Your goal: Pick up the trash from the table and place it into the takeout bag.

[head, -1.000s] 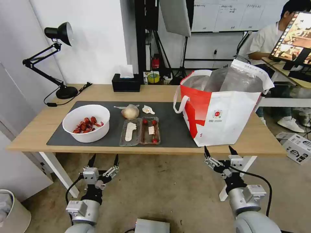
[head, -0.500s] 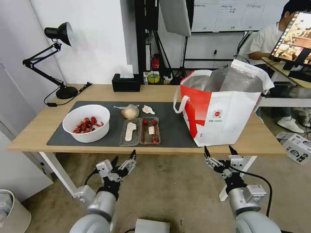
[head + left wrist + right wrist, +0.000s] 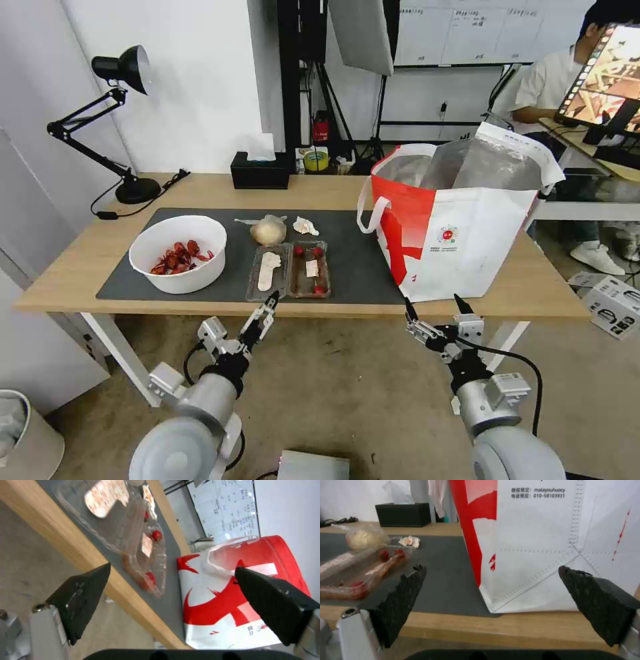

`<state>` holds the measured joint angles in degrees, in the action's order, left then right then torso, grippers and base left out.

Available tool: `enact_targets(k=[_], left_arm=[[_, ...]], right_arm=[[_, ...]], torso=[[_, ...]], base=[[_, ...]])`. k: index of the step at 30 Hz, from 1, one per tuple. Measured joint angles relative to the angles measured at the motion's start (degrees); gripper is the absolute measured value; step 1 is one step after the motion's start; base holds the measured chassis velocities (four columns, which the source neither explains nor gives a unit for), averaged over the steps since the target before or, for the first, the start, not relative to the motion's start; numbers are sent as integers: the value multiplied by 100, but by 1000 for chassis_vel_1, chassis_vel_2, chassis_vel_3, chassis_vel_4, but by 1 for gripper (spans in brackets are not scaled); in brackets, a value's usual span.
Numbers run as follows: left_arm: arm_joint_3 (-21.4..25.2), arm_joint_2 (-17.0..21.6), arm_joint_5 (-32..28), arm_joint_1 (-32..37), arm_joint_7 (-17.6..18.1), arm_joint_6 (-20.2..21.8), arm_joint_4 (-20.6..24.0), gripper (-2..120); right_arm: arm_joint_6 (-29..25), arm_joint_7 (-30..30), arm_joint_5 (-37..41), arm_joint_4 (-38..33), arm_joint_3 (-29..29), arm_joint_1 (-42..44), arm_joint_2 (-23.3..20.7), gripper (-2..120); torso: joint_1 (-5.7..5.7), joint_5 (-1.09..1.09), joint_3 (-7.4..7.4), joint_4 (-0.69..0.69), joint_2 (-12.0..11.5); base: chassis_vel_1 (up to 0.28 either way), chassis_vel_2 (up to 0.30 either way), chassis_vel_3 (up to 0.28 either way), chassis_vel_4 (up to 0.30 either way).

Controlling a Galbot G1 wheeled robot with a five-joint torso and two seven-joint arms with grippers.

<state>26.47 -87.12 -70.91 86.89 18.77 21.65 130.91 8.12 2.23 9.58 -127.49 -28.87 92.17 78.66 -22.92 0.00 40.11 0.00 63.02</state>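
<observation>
Head view, left gripper (image 3: 264,313) with jaws spread, empty, just under the tabletop (image 3: 200,190) edge at the 6 o'clock end of the clear tray (image 3: 289,270), right gripper (image 3: 432,308) spread and empty below the takeout bag (image 3: 460,227), bowl (image 3: 179,253) at the tray's 9 o'clock, knotted bag (image 3: 268,231) and tissue (image 3: 305,226) at its 12 o'clock.

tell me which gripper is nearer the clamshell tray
Left. The left gripper sits just below the table edge in front of the clamshell tray; the right gripper is off to the side, in front of the takeout bag.
</observation>
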Motion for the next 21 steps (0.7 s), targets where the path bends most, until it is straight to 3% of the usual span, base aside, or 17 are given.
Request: enact_targets(k=[11,16,21], left_arm=[[-241,4,-289,-380,50,9,-476,100],[-266,39,-294,-858,47,-17,-1040,100],[-236,48,-349,-1035,57,-28,-1193,100]], right_arm=[[7,-2,-8,-109,-52,101,-26,100],[13,-2,-5,-186,-200,198,-64,100],[12,-2,-3,-193,-255,218,-79,100]], torso=[[0,0,0,0,0],[0,0,0,0,0],[0,0,0,0,0]], base=[[0,0,0,0],[0,0,0,0],[0,0,0,0]])
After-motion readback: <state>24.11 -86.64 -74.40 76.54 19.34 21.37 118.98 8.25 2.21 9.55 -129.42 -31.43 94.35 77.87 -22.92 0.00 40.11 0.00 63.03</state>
